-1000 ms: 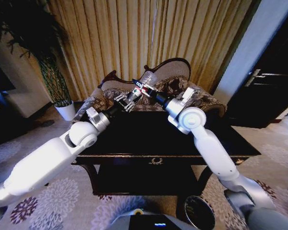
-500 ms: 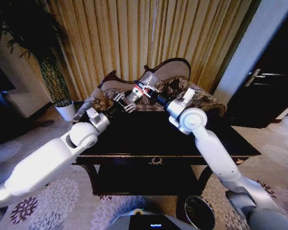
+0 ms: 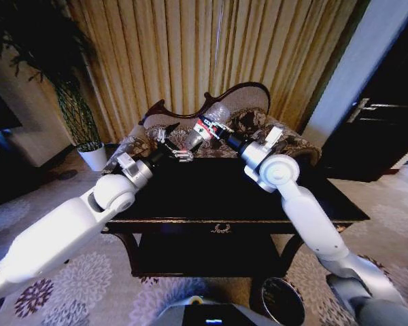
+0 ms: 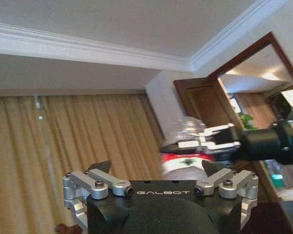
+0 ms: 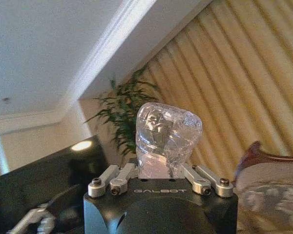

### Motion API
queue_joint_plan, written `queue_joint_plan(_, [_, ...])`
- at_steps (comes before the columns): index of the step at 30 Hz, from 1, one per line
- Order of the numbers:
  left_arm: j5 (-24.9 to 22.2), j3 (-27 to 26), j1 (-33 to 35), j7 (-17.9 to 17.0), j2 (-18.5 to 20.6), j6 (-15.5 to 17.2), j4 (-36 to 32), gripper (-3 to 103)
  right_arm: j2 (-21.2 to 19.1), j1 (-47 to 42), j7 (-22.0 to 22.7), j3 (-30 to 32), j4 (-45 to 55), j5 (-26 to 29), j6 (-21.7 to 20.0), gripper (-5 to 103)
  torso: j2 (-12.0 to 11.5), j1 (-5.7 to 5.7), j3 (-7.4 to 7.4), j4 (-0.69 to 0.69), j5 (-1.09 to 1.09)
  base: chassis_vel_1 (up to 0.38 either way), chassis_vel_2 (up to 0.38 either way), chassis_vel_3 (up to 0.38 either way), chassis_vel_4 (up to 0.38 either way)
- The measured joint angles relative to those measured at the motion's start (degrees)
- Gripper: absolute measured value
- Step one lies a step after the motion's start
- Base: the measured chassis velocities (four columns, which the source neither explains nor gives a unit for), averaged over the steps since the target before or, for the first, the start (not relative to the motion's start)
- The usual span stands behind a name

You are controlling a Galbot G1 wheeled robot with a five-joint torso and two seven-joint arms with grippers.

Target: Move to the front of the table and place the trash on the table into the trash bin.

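Clamping the clear bottle point(image 3: 211, 122) high above the table point(image 3: 285, 200), the right gripper point(image 3: 205, 128) risks letting it slip (crumpled plastic), while the left gripper point(image 3: 171, 147), jaws spread and empty, crowds close; the trash bin point(image 3: 283, 301) waits below.

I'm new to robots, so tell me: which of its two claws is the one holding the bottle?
The right gripper, raised above the table, is clamped on the clear bottle at its red label. The left gripper sits beside it, fingers open, holding nothing.

Dim warm indoor light, glossy table point(image 3: 190, 197) glare, edge distortion, blurred bottle point(image 4: 185, 141)
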Motion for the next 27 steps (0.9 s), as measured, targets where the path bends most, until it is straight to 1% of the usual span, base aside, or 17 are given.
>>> queue_joint_plan(1, [0.00, 0.00, 0.00, 0.00, 0.00, 0.00, 0.00, 100, 0.00, 0.00, 0.00, 0.00, 0.00, 0.00, 0.00, 26, 0.00, 0.00, 0.00, 0.00, 0.00, 0.000, 0.000, 0.000, 0.000])
queue_joint_plan(3, [-0.19, -3.81, 3.05, -0.83, 1.03, 0.53, -0.49, 100, -1.22, -0.97, 0.59, 1.46, -0.44, -0.63, 0.41, 26, 0.00, 0.00, 0.00, 0.01, 0.00, 0.000, 0.000, 0.000, 0.000])
queue_joint_plan(6, [-0.38, -5.53, 4.31, -1.46, 1.30, 0.94, -0.71, 100, -1.74, -1.32, 0.67, 1.99, -0.64, -1.44, 0.63, 26, 0.00, 0.00, 0.00, 0.01, 0.00, 0.000, 0.000, 0.000, 0.000])
queue_joint_plan(8, [-1.29, -10.68, 7.81, -3.92, 1.37, 2.92, -1.01, 100, -3.33, -2.94, 1.00, 3.85, -1.03, -5.87, 1.62, 26, 0.00, 0.00, 0.00, 0.02, -0.01, 0.000, 0.000, 0.000, 0.000])
queue_joint_plan(10, [-1.61, -12.10, 8.60, -5.65, 1.24, 3.60, -0.94, 100, -4.11, -3.96, 1.31, 4.63, -1.27, -8.86, 1.72, 26, 0.00, 0.00, 0.00, 0.02, -0.01, 0.000, 0.000, 0.000, 0.000])
queue_joint_plan(11, [-1.61, -12.10, 8.60, -5.65, 1.24, 3.60, -0.94, 100, -4.11, -3.96, 1.31, 4.63, -1.27, -8.86, 1.72, 26, 0.00, 0.00, 0.00, 0.02, -0.01, 0.000, 0.000, 0.000, 0.000])
queue_joint_plan(12, [-2.15, -14.00, 9.73, -9.12, 1.12, 4.82, -0.50, 100, -5.16, -5.92, 1.84, 5.81, -1.56, -13.19, 1.74, 26, 0.00, 0.00, 0.00, 0.00, 0.00, 0.000, 0.000, 0.000, 0.000])
queue_joint_plan(14, [-2.13, -16.96, 12.08, -13.44, 1.44, 5.95, 0.64, 100, -6.73, -9.45, 2.73, 7.53, -1.83, -19.66, 2.10, 26, 0.00, 0.00, 0.00, -0.01, 0.01, 0.000, 0.000, 0.000, 0.000])
queue_joint_plan(15, [-2.13, -16.96, 12.08, -13.44, 1.44, 5.95, 0.64, 100, -6.73, -9.45, 2.73, 7.53, -1.83, -19.66, 2.10, 26, 0.00, 0.00, 0.00, -0.01, 0.01, 0.000, 0.000, 0.000, 0.000])
queue_joint_plan(16, [-1.80, -19.24, 14.21, -14.89, 2.23, 6.24, 1.50, 100, -7.84, -12.04, 3.17, 8.79, -1.72, -22.74, 2.33, 26, 0.00, 0.00, 0.00, -0.02, 0.01, 0.000, 0.000, 0.000, 0.000])
queue_joint_plan(19, [-1.35, -26.71, 19.86, -15.56, 3.94, 6.86, 3.28, 100, -9.66, -17.12, 4.14, 12.26, -0.99, -27.33, 2.79, 26, 0.00, 0.00, 0.00, 0.00, 0.00, 0.000, 0.000, 0.000, 0.000])
queue_joint_plan(20, [-1.35, -26.71, 19.86, -15.56, 3.94, 6.86, 3.28, 100, -9.66, -17.12, 4.14, 12.26, -0.99, -27.33, 2.79, 26, 0.00, 0.00, 0.00, 0.00, 0.00, 0.000, 0.000, 0.000, 0.000])
queue_joint_plan(22, [-1.42, -33.11, 24.39, -15.59, 4.58, 7.65, 4.62, 100, -10.44, -19.48, 5.87, 14.29, -0.93, -28.71, 3.57, 26, 0.00, -0.01, -0.01, 0.01, -0.01, 0.000, 0.000, 0.000, 0.000])
queue_joint_plan(23, [-1.42, -33.11, 24.39, -15.59, 4.58, 7.65, 4.62, 100, -10.44, -19.48, 5.87, 14.29, -0.93, -28.71, 3.57, 26, 0.00, -0.01, -0.01, 0.01, -0.01, 0.000, 0.000, 0.000, 0.000])
queue_joint_plan(25, [-2.20, -38.98, 29.19, -15.45, 5.05, 8.67, 5.41, 100, -11.08, -20.97, 6.84, 16.13, -1.03, -28.96, 3.86, 26, 0.00, -0.01, 0.00, 0.00, 0.00, 0.000, 0.000, 0.000, 0.000])
queue_joint_plan(26, [-2.20, -38.98, 29.19, -15.45, 5.05, 8.67, 5.41, 100, -11.08, -20.97, 6.84, 16.13, -1.03, -28.96, 3.86, 26, 0.00, -0.01, 0.00, 0.00, 0.00, 0.000, 0.000, 0.000, 0.000])
queue_joint_plan(27, [-3.10, -43.13, 32.96, -15.18, 5.31, 9.31, 5.97, 100, -11.49, -21.65, 7.08, 17.26, -1.45, -29.21, 3.90, 26, 0.00, 0.00, 0.00, 0.01, -0.01, 0.000, 0.000, 0.000, 0.000])
